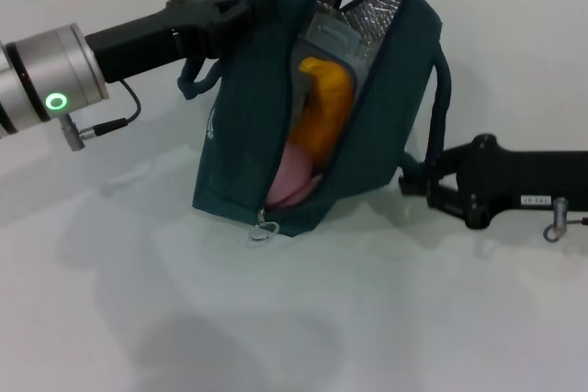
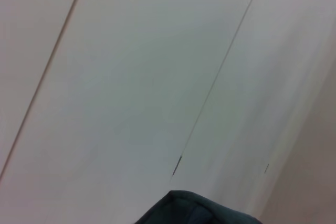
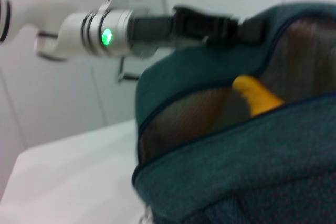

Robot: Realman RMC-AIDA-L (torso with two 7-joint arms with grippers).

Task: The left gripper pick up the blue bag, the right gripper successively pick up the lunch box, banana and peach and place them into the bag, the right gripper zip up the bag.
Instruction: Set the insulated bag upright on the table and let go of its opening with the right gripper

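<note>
On a white bench (image 1: 294,319), the metal ring pull (image 1: 264,230) of the zipper lies nearest the robot, at the low front corner of the blue bag (image 1: 248,135), and the bag's mouth gapes open above it. Packing looks finished: the peach (image 1: 294,179) sits low in the opening, the banana (image 1: 323,103) stands above it, and the clear lunch box (image 1: 333,39) shows against the silver foil lining at the top. Zipping is the step in hand.

The right gripper (image 1: 424,181) lies low at the bag's right side, at a hanging handle; whether its jaws are parted or closed cannot be told, but the handle's strap runs between them. From its wrist camera the banana's yellow tip pokes between the two zipper edges.

To do the job well, the right gripper would likely need to come round to the ring pull, pinch it squarely and draw it up along the track, keeping the line of pull with the zipper. The banana tip standing near the seam could catch; the flap may need pressing in as the slider passes.

Farthest back, the left gripper (image 1: 241,12) reaches in from the left, its jaws clenched on the blue bag's upper edge, holding it tilted on the bench. A steady hold there would give the zipper tension to run against.
</note>
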